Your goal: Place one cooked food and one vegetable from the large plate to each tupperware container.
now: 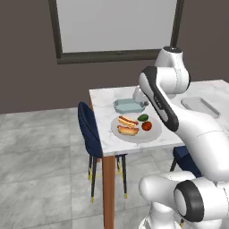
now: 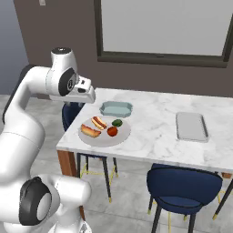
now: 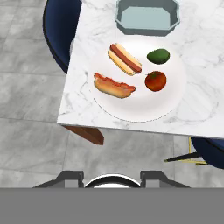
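Gripper (image 2: 91, 96) open, holding nothing, poised short of table's near edge; from left base, plate (image 1: 152, 134) touching blue-green tub (image 1: 127, 106); hand view: drop squarely over nearer hot dog (image 3: 114, 85).

A big round pale grey plate (image 3: 140, 107) at frame centre carries two tan-bunned, red-filled hot dogs (image 3: 125, 58), a dark green avocado (image 3: 158, 56) and a red tomato (image 3: 155, 81). Above it sits a pale blue-green tub (image 3: 147, 17), on a white grey-veined marble tabletop (image 3: 199, 100). Navy chair (image 3: 59, 33) at upper left.
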Controlling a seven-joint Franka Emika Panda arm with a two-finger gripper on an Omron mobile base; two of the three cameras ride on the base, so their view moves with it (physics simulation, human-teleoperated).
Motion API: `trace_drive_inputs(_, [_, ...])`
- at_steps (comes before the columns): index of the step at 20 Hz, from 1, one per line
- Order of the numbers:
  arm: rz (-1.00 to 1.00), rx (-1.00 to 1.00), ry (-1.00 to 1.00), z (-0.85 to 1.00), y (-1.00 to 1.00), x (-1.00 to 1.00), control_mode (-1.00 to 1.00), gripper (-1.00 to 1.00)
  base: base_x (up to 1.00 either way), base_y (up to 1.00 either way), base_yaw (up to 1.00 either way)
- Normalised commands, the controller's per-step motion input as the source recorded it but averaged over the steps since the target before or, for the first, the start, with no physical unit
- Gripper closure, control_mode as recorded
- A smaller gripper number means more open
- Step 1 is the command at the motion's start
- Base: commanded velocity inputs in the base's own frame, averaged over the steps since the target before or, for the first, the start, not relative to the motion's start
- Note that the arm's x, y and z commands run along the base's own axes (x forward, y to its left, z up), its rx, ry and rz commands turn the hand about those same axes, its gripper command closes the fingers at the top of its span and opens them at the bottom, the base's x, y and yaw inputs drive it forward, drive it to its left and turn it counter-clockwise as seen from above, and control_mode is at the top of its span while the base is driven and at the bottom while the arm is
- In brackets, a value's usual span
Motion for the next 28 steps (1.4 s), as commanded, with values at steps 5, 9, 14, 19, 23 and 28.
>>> trace_drive_inputs(5, [0.00,0.00,0.00,0.00,0.00,0.00,1.00,-1.00,0.00,0.00,0.00])
trace_drive_inputs(9, [0.00,0.00,0.00,0.00,0.00,0.00,1.00,-1.00,-0.03,0.00,0.00])
trace_drive_inputs(14, [0.00,0.00,0.00,0.00,0.00,0.00,1.00,-1.00,-0.07,-0.29,-0.02])
trace_drive_inputs(19, [0.00,0.00,0.00,0.00,0.00,0.00,1.00,-1.00,0.00,-0.55,-0.10])
trace_drive_inputs(23, [0.00,0.00,0.00,0.00,0.00,0.00,1.00,-1.00,-0.01,-0.32,-0.25])
trace_drive_inputs(28, [0.00,0.00,0.00,0.00,0.00,0.00,1.00,-1.00,0.07,0.06,-0.22])
